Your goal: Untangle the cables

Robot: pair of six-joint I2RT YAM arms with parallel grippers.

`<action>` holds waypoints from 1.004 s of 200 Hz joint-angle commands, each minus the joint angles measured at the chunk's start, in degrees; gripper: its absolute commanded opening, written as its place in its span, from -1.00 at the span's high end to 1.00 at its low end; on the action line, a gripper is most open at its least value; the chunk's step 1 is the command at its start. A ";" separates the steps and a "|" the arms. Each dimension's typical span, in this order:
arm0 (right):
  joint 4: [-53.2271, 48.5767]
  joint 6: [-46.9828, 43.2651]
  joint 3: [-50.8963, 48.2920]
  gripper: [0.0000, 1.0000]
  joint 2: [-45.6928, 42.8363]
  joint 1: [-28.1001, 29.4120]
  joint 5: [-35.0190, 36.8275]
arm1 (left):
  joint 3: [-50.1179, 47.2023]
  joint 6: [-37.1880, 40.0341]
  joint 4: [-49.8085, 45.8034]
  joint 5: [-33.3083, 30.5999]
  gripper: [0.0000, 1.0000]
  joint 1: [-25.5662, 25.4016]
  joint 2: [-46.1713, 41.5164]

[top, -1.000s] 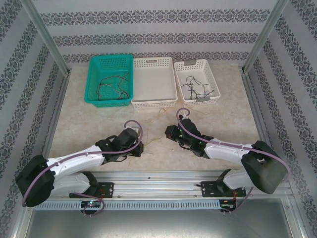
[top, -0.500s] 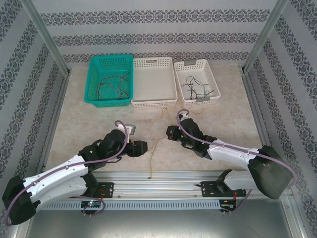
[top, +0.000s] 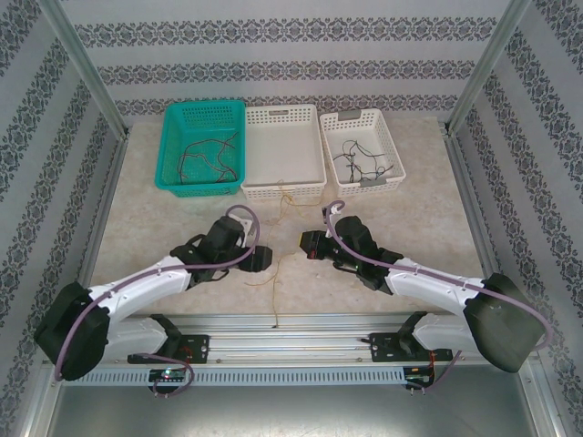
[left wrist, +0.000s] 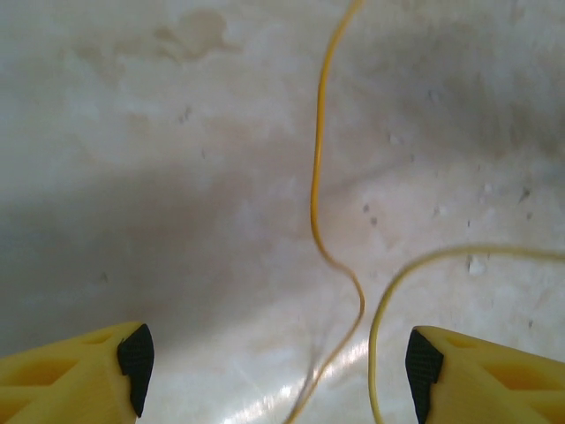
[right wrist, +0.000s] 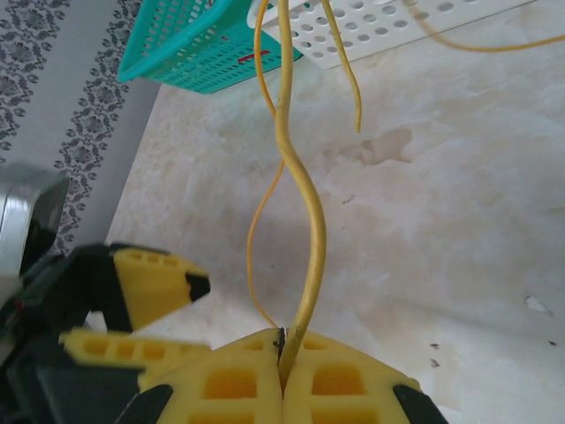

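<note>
R gripper (right wrist: pixel 282 343) is clamped on the yellow cable (right wrist: pixel 320 247): its 2 fingers meet w/ the wire pinched in the seam, and the cable runs from there toward the baskets. L gripper (left wrist: pixel 278 375) has jaws wide apart, nothing in them. It hangs low over the table (left wrist: pixel 132 177), w/ 2 yellow strands lying on the surface betw. its pads (left wrist: pixel 134 353). Can't tell if they're 1 cable doubled back or 2 separate ones.

From above, the yellow cable lies betw. the 2 grippers, running from just in front of the mid basket (top: pixel 282 190) toward the near edge. Other cables (top: pixel 205 159), red & dark, are in the teal basket (top: pixel 196 190). More dark ones are in the R basket (top: pixel 369 188).

Handling, as a guess: the wire is thin, v. light and fully limp, so it won't hold a shape and will follow any pull. Smooth insulation prob. slides in the pads unless pinched square across. It's not fragile, but a hard tug would likely cinch a crossing tight rather than free it.

Best hold for L looks like 1 strand only, near where the 2 strands come closest and a bit away from R's pinch, so a short span lies betw. both grips. The strand lies flat, so the pads need to come right down to the surface to catch it. Then a slow sideways pull.
</note>
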 commanded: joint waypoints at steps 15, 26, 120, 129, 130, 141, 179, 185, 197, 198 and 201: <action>1.52 -1.99 -0.14 1.00 -0.51 0.56 -2.89 | 3.57 0.48 10.71 6.43 -0.53 2.52 5.92; 1.52 -2.05 -0.21 1.00 -0.28 0.68 -3.17 | 3.83 -0.44 13.15 7.99 -0.53 2.64 7.85; 2.81 -1.68 -0.78 1.00 -0.32 0.74 -4.43 | 2.28 -8.10 30.26 13.48 -0.25 2.66 19.61; 2.79 -1.65 -0.99 1.00 -0.56 0.73 -3.99 | 2.19 -8.88 31.29 14.08 -0.01 2.65 20.26; 2.77 -1.66 -1.00 1.00 -0.57 0.73 -3.94 | 2.21 -8.99 31.31 14.14 0.02 2.65 20.29; 1.68 -1.75 -1.17 1.00 -1.29 0.72 -2.81 | 2.00 -9.39 31.37 14.11 0.31 2.63 20.36; -7.75 -1.60 -2.33 1.00 -6.43 -0.48 5.20 | -0.40 -8.48 25.97 13.60 1.00 2.66 14.94; -8.70 -1.14 -2.80 1.00 -7.29 -1.28 6.00 | -1.02 -8.45 24.72 13.58 1.00 2.63 13.38; -10.56 0.55 -4.18 1.00 -9.16 -3.47 7.23 | -2.33 -8.85 21.66 13.11 1.00 2.66 9.72; -10.67 0.62 -4.30 1.00 -9.27 -3.66 7.25 | -2.42 -8.89 21.40 13.08 1.00 2.66 9.36; -10.89 0.94 -4.74 1.00 -9.79 -4.34 7.22 | -2.79 -8.87 20.61 12.98 1.00 2.66 8.38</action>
